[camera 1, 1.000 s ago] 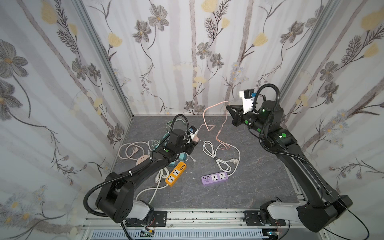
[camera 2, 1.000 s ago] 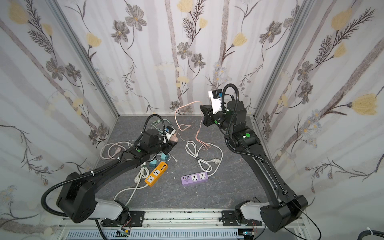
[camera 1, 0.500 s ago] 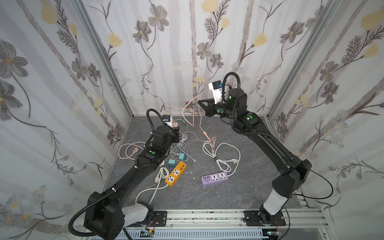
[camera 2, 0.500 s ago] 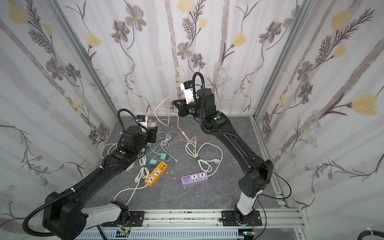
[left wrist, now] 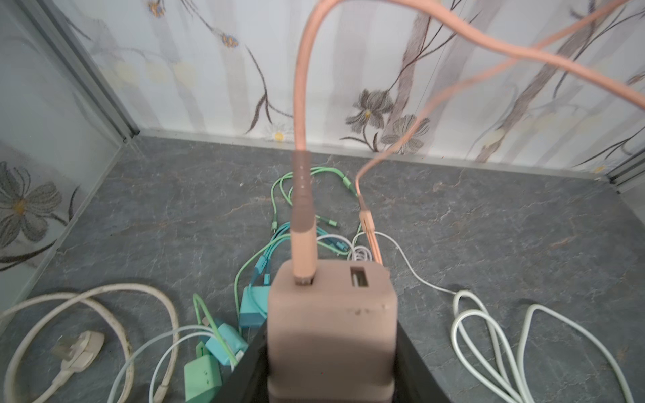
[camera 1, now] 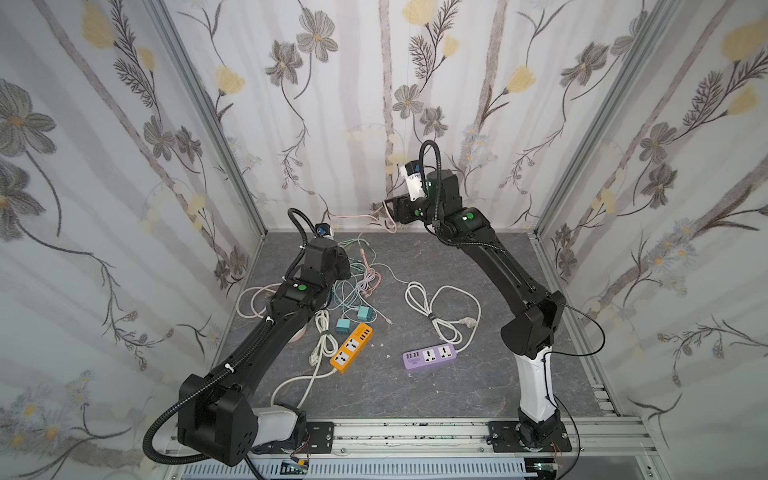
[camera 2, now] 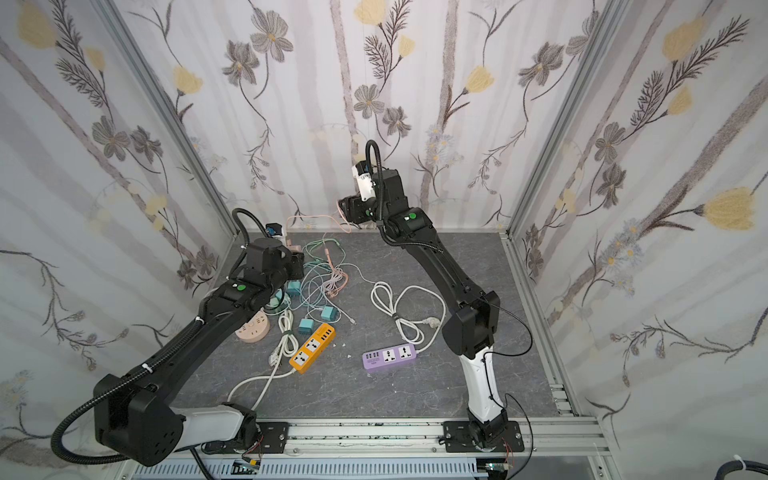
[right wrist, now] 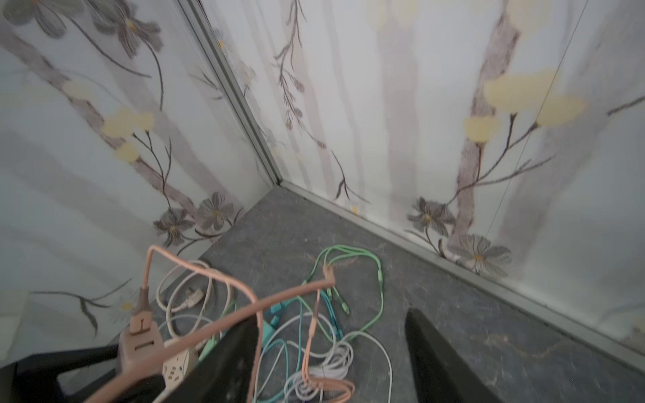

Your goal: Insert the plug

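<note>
- Left claw (left wrist: 331,340) of mine clamps the charger (left wrist: 331,314) between its jaws, toward the back left.
- Plug (left wrist: 304,251) sits in a charger port; its cable (left wrist: 300,104) rises away.
- Orange strip (camera 1: 351,347) lies on the floor (camera 1: 415,390).
- Right claw (right wrist: 331,319) hangs by the back wall, jaws spread wide, the cable crossing one finger (right wrist: 227,356).
- Purple strip (camera 1: 430,357) lies well apart from the charger.

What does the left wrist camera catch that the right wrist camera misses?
Only the left wrist view shows the thick looped white cord lying on the floor. Only the right wrist view shows the right hand open, the pink cable draped over one of its fingers, and a round socket. Both show the pink charger held in the left hand, that cable plugged into it, and green cables.
</note>
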Tool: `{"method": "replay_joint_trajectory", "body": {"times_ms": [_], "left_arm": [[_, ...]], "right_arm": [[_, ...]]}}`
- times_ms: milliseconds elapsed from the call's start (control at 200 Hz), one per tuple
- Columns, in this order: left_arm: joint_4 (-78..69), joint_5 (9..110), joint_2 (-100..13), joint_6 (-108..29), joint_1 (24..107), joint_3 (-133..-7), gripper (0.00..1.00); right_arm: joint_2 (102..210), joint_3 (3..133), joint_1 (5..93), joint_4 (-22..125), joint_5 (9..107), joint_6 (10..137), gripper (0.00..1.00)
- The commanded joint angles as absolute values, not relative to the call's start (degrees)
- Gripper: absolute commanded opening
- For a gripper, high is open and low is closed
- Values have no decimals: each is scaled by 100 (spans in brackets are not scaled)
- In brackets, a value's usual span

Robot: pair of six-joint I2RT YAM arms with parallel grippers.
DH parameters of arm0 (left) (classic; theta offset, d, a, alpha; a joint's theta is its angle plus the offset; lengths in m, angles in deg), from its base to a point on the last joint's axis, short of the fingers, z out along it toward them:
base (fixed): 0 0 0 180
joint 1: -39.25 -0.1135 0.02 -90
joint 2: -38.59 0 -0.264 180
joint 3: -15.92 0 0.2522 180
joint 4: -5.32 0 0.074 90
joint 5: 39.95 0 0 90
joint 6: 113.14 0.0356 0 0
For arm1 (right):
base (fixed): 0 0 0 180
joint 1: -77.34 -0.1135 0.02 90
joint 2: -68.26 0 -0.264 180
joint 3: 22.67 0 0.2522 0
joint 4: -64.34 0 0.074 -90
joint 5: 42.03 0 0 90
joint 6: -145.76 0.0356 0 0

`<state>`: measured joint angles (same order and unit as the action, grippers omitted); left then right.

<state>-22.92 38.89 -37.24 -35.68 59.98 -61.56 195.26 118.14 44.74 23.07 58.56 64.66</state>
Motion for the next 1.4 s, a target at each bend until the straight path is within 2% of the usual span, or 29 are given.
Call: {"method": "replay_joint_trajectory", "body": {"times_ms": [0,125,210,315,435,545,735,805,1064,1224,1394], "left_arm": [[-2655,3585,-3880,-3774,5951,-6346,0],[-2622,3607,-4006,-3962,5929,-6376,0],[-2594,3760,-4098,-4065,5929,-6401,0],[-2637,4008,-4249,-4120,5945,-6484,0],[-2707,4127,-4413,-4073,6021,-6619,0],[-2725,4126,-4508,-4041,6103,-6725,0],[-2724,4067,-4647,-3917,6285,-6931,0],[-2744,4018,-4729,-3830,6377,-7042,0],[-2803,3845,-5090,-3598,6640,-7368,0],[-2791,3969,-5197,-3560,6696,-7483,0],[-2863,3991,-5373,-3105,7102,-7697,0]], "right_arm": [[18753,10358,4559,1502,5301,6290,84],[18054,8482,4722,1280,5266,6539,85],[17990,7809,4704,944,5371,6736,85],[18286,7723,4594,456,5434,6849,82],[18758,7836,4473,216,4711,6841,81],[19170,7886,4466,159,4857,6862,81],[19393,7780,4464,225,4774,7114,71],[19412,7687,4475,258,4607,7219,59],[19005,6887,4894,858,4522,7858,29],[18017,6194,5359,1437,4300,8315,25],[17353,5585,6141,1833,4329,8694,29]]}}
